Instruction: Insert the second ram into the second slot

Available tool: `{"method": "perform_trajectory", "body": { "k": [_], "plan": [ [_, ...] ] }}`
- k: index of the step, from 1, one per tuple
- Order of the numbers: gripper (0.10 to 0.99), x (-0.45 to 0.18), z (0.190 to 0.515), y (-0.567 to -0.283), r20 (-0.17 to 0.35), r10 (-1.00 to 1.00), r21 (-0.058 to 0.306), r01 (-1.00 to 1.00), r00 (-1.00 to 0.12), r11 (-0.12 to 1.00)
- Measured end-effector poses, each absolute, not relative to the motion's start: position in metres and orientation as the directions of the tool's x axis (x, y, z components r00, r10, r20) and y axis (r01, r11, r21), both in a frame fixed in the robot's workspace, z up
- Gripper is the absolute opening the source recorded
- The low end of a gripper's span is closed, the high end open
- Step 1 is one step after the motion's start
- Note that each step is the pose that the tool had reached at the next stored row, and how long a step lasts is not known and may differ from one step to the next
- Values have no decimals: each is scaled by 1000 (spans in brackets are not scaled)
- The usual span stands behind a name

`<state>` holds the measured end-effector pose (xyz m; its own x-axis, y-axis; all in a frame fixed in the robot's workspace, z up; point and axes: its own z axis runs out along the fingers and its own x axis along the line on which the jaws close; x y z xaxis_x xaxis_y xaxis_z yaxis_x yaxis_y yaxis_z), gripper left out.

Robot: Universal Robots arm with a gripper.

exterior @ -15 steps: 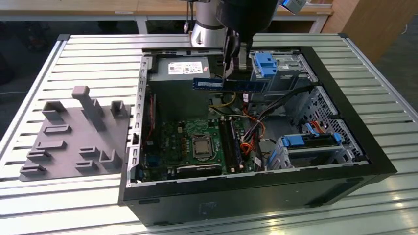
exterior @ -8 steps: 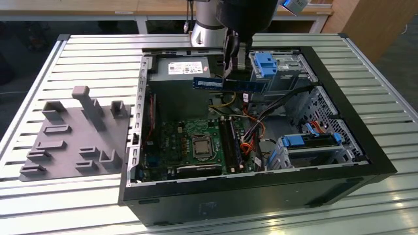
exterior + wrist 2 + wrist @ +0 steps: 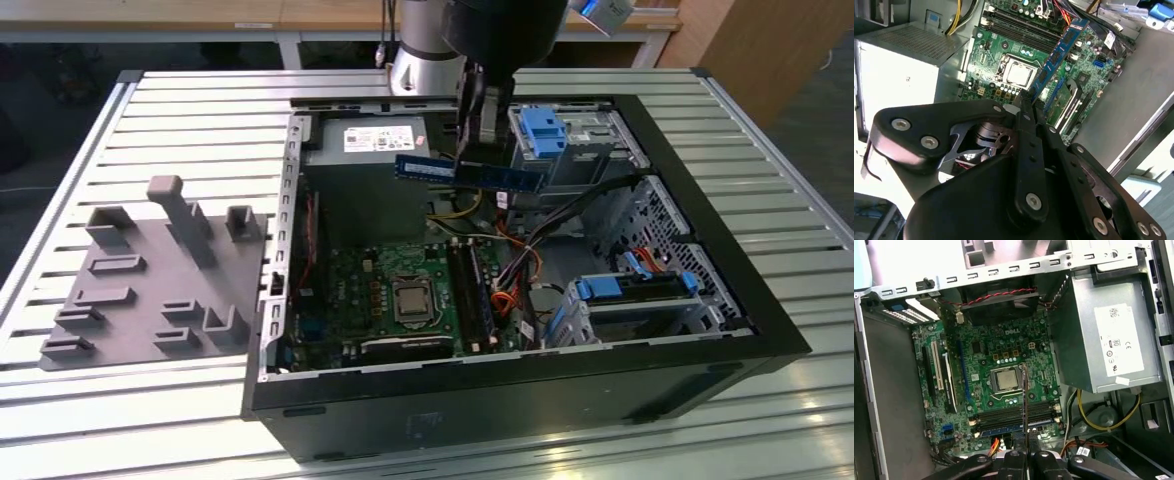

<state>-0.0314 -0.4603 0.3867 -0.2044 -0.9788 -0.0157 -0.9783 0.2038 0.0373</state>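
In the exterior view my gripper [image 3: 470, 158] hangs over the open computer case [image 3: 534, 400], shut on the second ram [image 3: 467, 172], a long dark-blue stick held level above the motherboard. The second wrist view has the second ram [image 3: 1056, 57] reaching away from my gripper [image 3: 1026, 102] over the board. Seen edge-on in the first wrist view, the second ram [image 3: 1025, 400] is a thin line rising from my gripper [image 3: 1025, 454], above the row of memory slots [image 3: 1009, 416]. These memory slots [image 3: 467, 290] lie beside the processor socket [image 3: 407, 298]. I cannot tell which one is the second slot.
A silver power supply [image 3: 363, 148] fills the case's far corner. Blue drive-bay tabs [image 3: 541, 130] and a lower drive cage [image 3: 627, 295] stand on the exterior view's right, with cables [image 3: 514, 285] between them. A grey fixture plate [image 3: 147, 275] lies on the slatted table at the exterior view's left.
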Motion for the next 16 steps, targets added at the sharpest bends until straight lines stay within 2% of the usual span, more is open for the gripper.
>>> {"method": "perform_trajectory", "body": {
  "k": [16],
  "plan": [
    [137,-31,387,-460,-14,-954,37,-954,-299,299]
  ]
}}
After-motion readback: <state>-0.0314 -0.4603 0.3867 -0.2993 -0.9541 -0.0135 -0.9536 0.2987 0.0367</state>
